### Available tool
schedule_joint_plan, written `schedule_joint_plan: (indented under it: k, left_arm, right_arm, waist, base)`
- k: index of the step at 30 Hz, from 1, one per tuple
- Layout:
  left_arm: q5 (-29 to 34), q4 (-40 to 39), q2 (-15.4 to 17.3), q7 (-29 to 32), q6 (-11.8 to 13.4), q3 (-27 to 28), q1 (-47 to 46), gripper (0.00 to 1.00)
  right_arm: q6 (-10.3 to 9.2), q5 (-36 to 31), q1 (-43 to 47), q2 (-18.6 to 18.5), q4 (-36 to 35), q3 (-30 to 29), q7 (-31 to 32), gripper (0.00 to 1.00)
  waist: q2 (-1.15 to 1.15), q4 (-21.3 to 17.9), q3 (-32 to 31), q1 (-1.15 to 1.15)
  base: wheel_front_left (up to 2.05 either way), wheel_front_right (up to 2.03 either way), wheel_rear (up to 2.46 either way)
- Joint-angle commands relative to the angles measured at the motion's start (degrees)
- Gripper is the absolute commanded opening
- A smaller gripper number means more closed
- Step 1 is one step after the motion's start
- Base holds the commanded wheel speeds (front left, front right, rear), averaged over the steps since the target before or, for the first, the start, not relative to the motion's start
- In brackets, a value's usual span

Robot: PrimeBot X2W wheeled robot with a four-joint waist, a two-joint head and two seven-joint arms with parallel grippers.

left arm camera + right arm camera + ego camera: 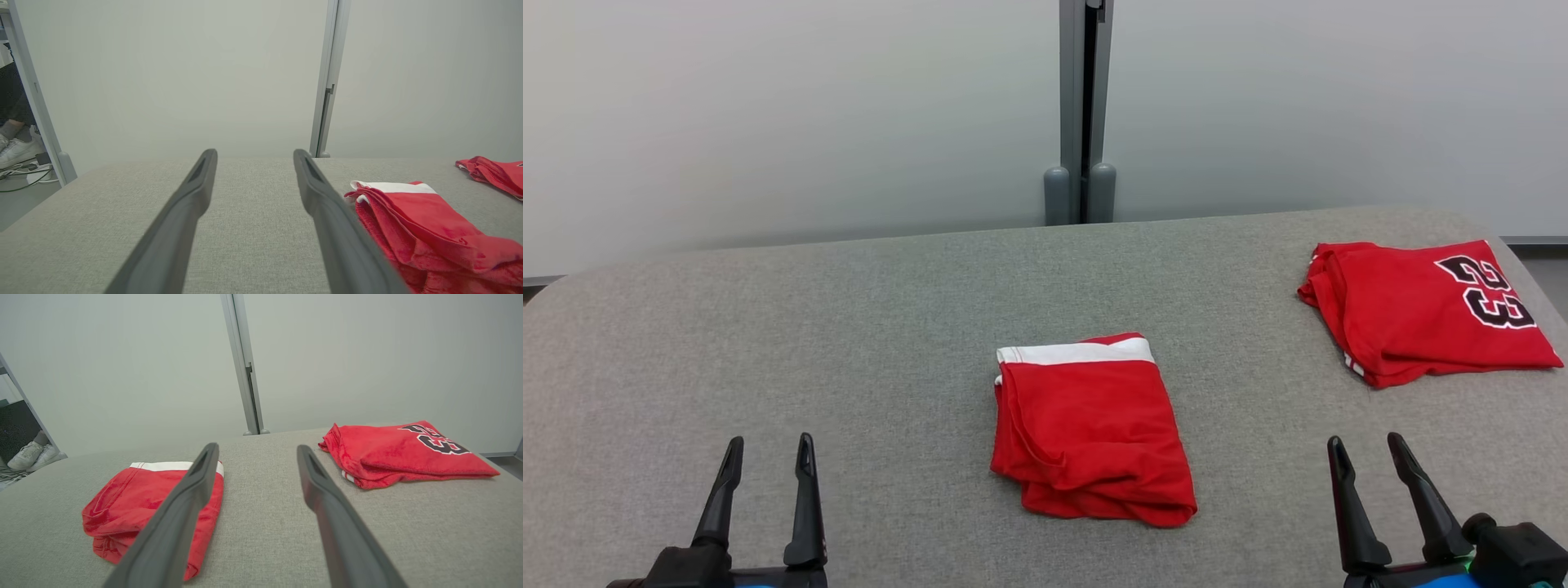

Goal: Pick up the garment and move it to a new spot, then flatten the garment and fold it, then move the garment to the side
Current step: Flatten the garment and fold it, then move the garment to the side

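Head view, garment (1092, 429) right of left tool (771, 442)

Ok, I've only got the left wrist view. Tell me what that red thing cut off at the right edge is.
Observer: A second folded red garment, with a black 23 printed on it, at the far right of the grey surface.
Operator: Now give me the right arm's fingers.
Observer: The right gripper has its fingers spread with nothing between them, apart from both garments.
Operator: Describe the closer garment's near end.
Observer: The white-banded garment ends there in a bunched, uneven fold.
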Motion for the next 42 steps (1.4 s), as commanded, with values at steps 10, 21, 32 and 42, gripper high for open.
schedule_joint_plan:
  k: [10, 21, 32, 42]
  left_arm:
    - [0.1, -0.4, 0.3, -0.1, 0.5, 0.1, -0.7, 1.00]
    - [-0.1, -0.4, 0.5, -0.1, 0.7, 0.1, -0.8, 1.00]
    - [-0.5, 0.0, 0.7, -0.1, 0.6, 0.3, -1.0, 1.00]
    - [-0.4, -0.4, 0.6, -0.1, 0.8, -0.3, -1.4, 1.00]
  right_arm:
    - [0.04, -0.7, 1.2, 0.8, -0.8, -0.3, 1.0, 1.00]
    - [0.03, -0.8, 1.5, 0.9, -0.4, -0.2, 1.8, 1.00]
    - [0.04, -1.0, 1.4, 0.9, -0.6, -0.8, 2.1, 1.00]
    - [0.04, -1.7, -5.5, -0.6, 0.5, 0.8, 4.6, 1.00]
  waist:
    - [0.00, 0.9, 0.1, 0.00]
    - [0.00, 1.4, 0.1, 0.00]
    - [0.00, 2.0, -0.3, 0.00]
    - [0.00, 2.9, 0.4, 0.00]
  base:
    - [0.00, 0.00, 0.00]
    - [0.00, 0.00, 0.00]
    - [0.00, 0.00, 0.00]
    - [0.00, 0.00, 0.00]
